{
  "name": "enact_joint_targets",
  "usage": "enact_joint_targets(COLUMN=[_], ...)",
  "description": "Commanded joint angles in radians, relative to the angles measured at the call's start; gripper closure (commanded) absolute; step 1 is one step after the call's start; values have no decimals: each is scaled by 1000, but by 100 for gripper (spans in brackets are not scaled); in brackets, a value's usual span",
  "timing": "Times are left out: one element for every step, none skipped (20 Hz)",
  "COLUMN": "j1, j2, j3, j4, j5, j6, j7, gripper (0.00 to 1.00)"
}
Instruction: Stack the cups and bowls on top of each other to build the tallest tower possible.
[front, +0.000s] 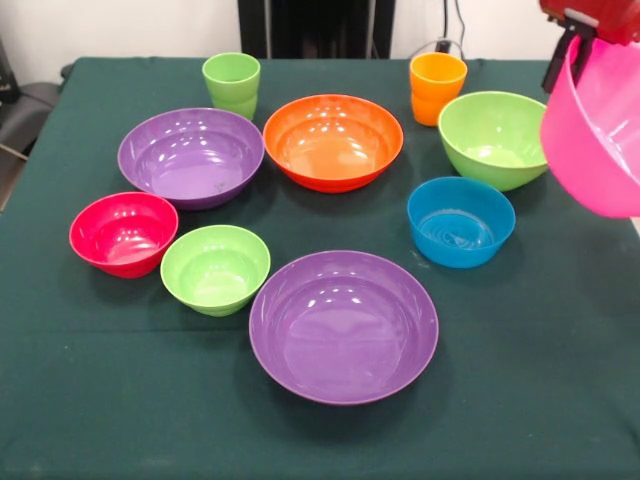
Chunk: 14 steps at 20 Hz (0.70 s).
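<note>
The huge pink bowl (600, 140) hangs tilted in the air at the right edge, with my gripper (562, 62) shut on its rim; one black finger (556, 66) shows outside the rim. On the table stand a light green cup (231, 85) and an orange cup (437, 87) at the back. Between and before them sit a purple bowl (191, 157), an orange bowl (333, 141) and a large lime green bowl (493, 138). Nearer are a blue bowl (461, 220), a red bowl (124, 233), a small lime green bowl (215, 268) and a second wide purple bowl (343, 325). Nothing is nested.
A dark green cloth (540, 400) covers the table; its right edge runs just under the lifted pink bowl. A dark chair (20, 110) stands off the table's left back corner.
</note>
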Motion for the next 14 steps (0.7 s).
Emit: enact_joint_targets(j1=[-69, -74, -77, -81, -85, -88, -86, -88, -95, -103, -109, -113, -116, -121], j2=[15, 14, 14, 13, 12, 11, 10, 8, 5, 2, 2, 2, 2, 2], j3=[129, 132, 133, 137, 142, 145, 143, 144, 151, 159, 165, 169, 171, 177], j4=[84, 86, 86, 87, 90, 91, 91, 91, 94, 97, 100, 100, 100, 101], j5=[-100, -103, -106, -110, -112, -115, -119, -121, -122, -123, -128, -132, -136, -139], j6=[-87, -88, -89, -91, -94, -94, -93, -90, -89, -88, -94, -96, -99, -102], j7=[-35, -38, -37, -37, -34, -32, -29, -27, -28, -30, -31, -31, -30, -30], gripper=[100, 100, 100, 100, 100, 100, 100, 100, 100, 100, 100, 100, 100, 100])
